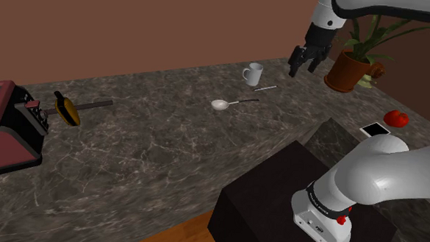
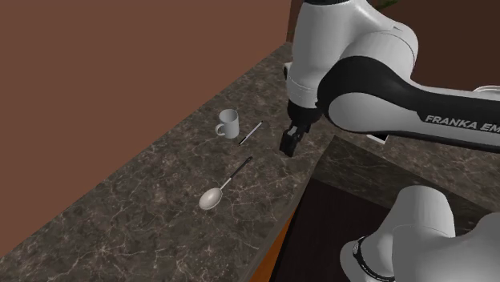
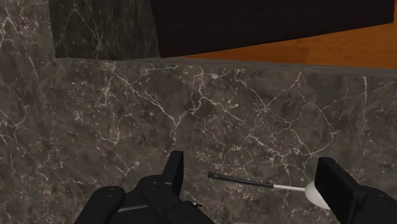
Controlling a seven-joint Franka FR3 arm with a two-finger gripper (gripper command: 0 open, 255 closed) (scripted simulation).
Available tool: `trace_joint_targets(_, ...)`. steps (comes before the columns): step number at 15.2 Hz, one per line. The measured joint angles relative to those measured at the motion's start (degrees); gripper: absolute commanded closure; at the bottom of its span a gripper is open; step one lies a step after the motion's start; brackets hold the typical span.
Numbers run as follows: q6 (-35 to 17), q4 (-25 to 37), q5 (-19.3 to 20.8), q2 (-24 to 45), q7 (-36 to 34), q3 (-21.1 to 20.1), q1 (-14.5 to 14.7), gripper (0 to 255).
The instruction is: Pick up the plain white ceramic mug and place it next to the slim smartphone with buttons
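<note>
A white mug (image 1: 252,72) stands upright near the back wall on the dark marble counter (image 1: 169,137), also seen as the mug (image 2: 227,123) in the second exterior view. The smartphone (image 1: 375,130) lies flat near the counter's edge at the shoulder view's right, beside the stand. My black gripper (image 1: 302,67) hangs in the air to the right of the mug in the shoulder view, apart from it. Its fingers stand apart with nothing held. In the wrist view the gripper (image 3: 254,183) looks down at the counter, where a spoon (image 3: 254,182) lies far below between the fingers.
A spoon (image 1: 221,104) and a thin pen-like stick (image 1: 265,88) lie close to the mug. A potted plant (image 1: 348,70) and a red tomato (image 1: 396,118) sit near the phone. A dark red toaster (image 1: 7,120) and a yellow-black tool (image 1: 65,108) are far left.
</note>
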State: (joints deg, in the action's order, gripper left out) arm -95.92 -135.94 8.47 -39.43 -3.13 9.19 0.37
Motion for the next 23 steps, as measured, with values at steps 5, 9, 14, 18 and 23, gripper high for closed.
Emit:
trace_joint_targets(5, -8.1, 1.8, 0.9, 7.7, 5.6, 4.9, 0.1, 0)
trace_joint_targets(9, -15.2, 3.7, 0.1, 15.0, 10.4, 8.7, 0.7, 0)
trace_joint_targets(14, -22.3, 8.8, -3.4, 25.7, 17.3, 13.0, 1.7, 0)
trace_joint_targets(18, -25.8, 14.6, -8.3, 34.4, 23.7, 15.5, 2.1, 0)
trace_joint_targets(23, -29.0, 23.4, -16.6, 46.7, 32.2, 16.8, 0.9, 0)
